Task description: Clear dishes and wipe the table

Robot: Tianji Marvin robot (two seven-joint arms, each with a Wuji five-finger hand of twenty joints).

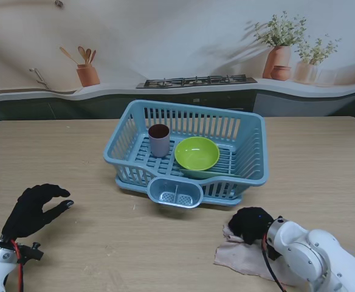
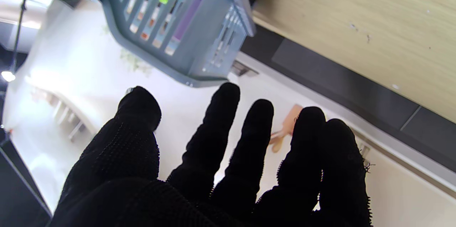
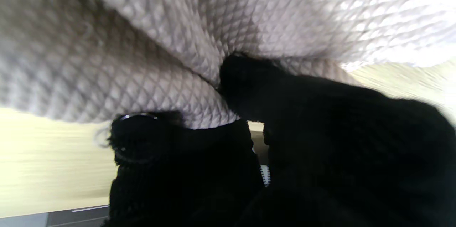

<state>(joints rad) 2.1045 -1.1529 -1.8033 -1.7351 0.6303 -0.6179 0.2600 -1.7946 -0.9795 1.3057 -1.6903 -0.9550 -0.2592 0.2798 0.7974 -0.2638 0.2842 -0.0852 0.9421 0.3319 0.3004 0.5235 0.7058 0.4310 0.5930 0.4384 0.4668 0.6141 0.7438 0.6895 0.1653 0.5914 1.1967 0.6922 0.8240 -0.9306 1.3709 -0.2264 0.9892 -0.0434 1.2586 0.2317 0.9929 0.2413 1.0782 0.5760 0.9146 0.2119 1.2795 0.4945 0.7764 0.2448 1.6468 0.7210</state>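
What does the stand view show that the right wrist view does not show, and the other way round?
Of the two, only the stand view shows the blue dish rack holding the cup and the green bowl, and the open left hand. Only the right wrist view shows the cloth's diamond weave and the fingers pinching a fold. Both show the right hand gripping the cloth on the wooden table.

We lose the cloth (image 1: 245, 258) partly under the right hand (image 1: 249, 224), lower right; the green plate (image 1: 211, 174) hides beneath the bowl (image 1: 197, 152).
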